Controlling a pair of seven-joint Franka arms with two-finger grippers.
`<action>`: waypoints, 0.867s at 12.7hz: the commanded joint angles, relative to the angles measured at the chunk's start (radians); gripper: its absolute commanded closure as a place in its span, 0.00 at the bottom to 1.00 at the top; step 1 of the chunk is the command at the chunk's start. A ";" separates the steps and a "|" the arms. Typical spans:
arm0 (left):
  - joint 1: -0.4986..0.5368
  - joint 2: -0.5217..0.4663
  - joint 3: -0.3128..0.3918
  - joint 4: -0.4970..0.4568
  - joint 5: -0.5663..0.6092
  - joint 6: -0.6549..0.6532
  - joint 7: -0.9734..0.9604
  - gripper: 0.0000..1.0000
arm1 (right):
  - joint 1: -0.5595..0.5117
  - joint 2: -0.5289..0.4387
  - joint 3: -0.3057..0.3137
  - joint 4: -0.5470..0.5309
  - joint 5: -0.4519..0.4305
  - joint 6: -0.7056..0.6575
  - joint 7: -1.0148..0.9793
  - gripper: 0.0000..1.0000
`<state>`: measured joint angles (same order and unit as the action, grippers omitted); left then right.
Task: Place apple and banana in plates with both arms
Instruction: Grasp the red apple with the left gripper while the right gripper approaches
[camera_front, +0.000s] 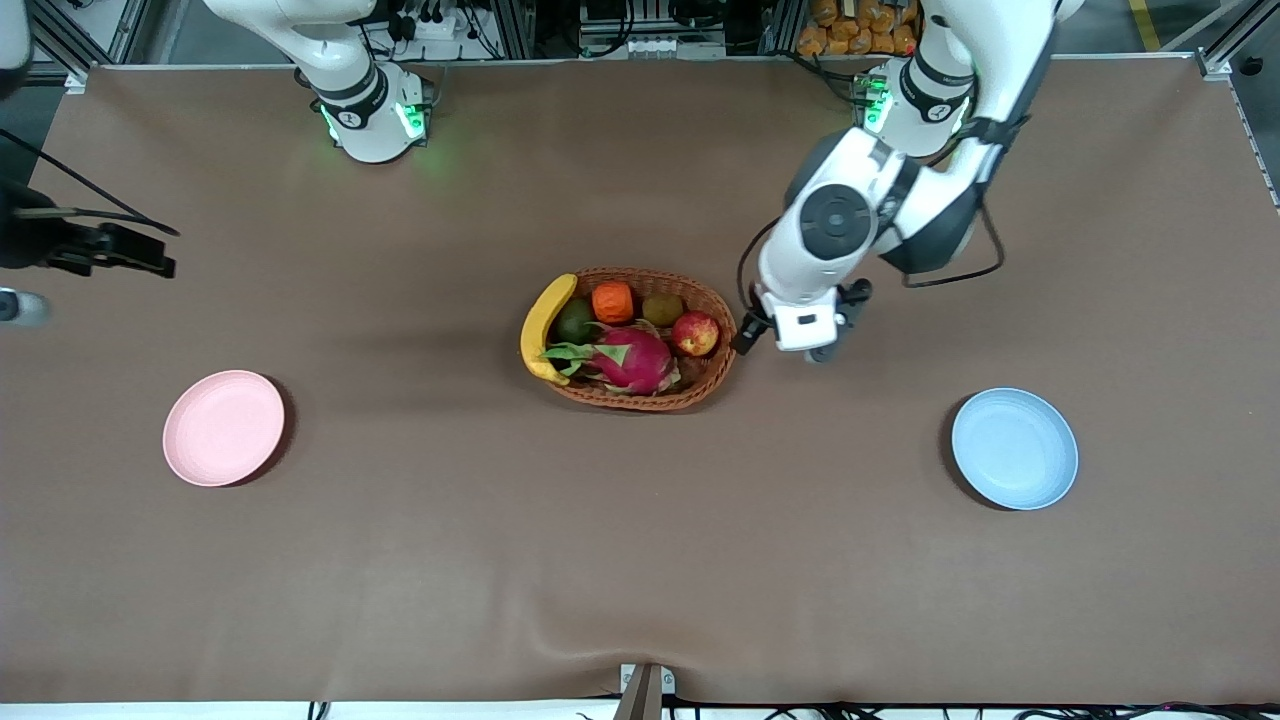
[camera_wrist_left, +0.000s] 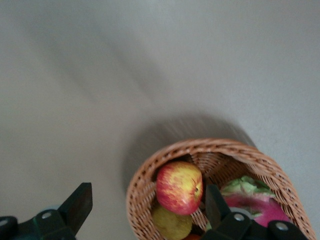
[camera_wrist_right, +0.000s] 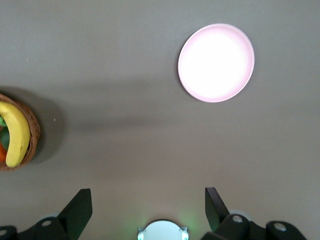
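Hovering over the table just beside the wicker basket (camera_front: 632, 340), at its end toward the left arm, the left gripper (camera_front: 806, 338) hangs low; the left wrist view shows its fingers (camera_wrist_left: 76, 206) spread wide with nothing between them, the basket rim and fruit below. Apple (camera_front: 696, 333) sits inside the basket at that same end, against the rim, next to a brownish-green fruit (camera_front: 661, 309); from the left wrist it shows red with yellow patches (camera_wrist_left: 179, 187). Banana (camera_front: 546, 327) lies curved along the basket's rim at the end toward the right arm, touching a dark green fruit (camera_front: 575, 322). Orange ribbed fruit (camera_front: 612, 302) and magenta dragon fruit (camera_front: 634, 360) fill the middle. Right gripper (camera_front: 110, 252) is high over the table's edge at the right arm's end, moving; its fingers (camera_wrist_right: 78, 208) are also wide apart and empty. Pink plate (camera_front: 224, 428) lies toward the right arm's end, blue plate (camera_front: 1014, 448) toward the left arm's end, both well apart from the basket, nearer the front camera, with no fruit on them.
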<state>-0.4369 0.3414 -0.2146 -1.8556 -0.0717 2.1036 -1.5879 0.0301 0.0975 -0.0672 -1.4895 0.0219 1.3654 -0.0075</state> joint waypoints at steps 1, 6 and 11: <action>-0.061 0.059 0.007 0.018 0.056 0.049 -0.124 0.00 | 0.008 -0.004 -0.005 -0.002 0.026 -0.099 -0.012 0.00; -0.109 0.155 0.011 0.055 0.089 0.110 -0.280 0.00 | 0.022 -0.001 -0.005 -0.035 0.047 -0.132 -0.020 0.00; -0.129 0.220 0.012 0.062 0.119 0.188 -0.348 0.05 | 0.025 0.039 -0.005 -0.037 0.049 -0.092 -0.019 0.00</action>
<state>-0.5492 0.5364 -0.2128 -1.8186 0.0226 2.2721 -1.9036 0.0476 0.1287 -0.0664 -1.5244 0.0576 1.2573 -0.0172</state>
